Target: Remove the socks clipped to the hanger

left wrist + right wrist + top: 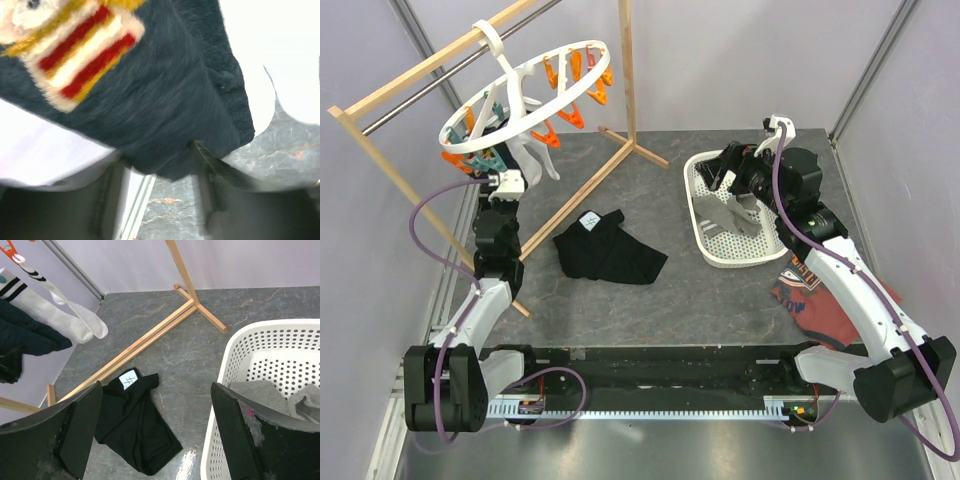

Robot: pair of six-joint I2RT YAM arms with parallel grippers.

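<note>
Top external view: the hanger (pixel 523 75) hangs by its hook from the top bar of a wooden frame (pixel 625 70) at far left. It is tilted, with orange and teal pegs (pixel 572 85) round its ring. A white sock (pixel 527 152) dangles from its near side. The left gripper (pixel 500 172) reaches up just under that side of the ring, and its jaws are too small to read here. The right gripper (pixel 730 178) hovers over the basket (pixel 720 258) at far right, which holds grey socks (pixel 730 215). A black garment (pixel 610 250) lies on the table (pixel 700 300) between the arms. A shirt (pixel 815 295) lies under the right arm.

Left wrist view: a navy sock (pixel 165 100) with a red, white and yellow striped patch fills the frame, blurred. Its lower fold dips between the two fingers (pixel 107 200). They stand partway apart, with table showing between them lower down. Whether they press on the sock I cannot tell.

Right wrist view: the fingers (pixel 75 430) stand wide apart, holding nothing. Between them lie the black garment and bare table. The basket's corner is at right with a grey sock inside. At upper left the white sock, black-striped at its cuff, hangs from an orange peg, with the navy sock just beside it.
</note>
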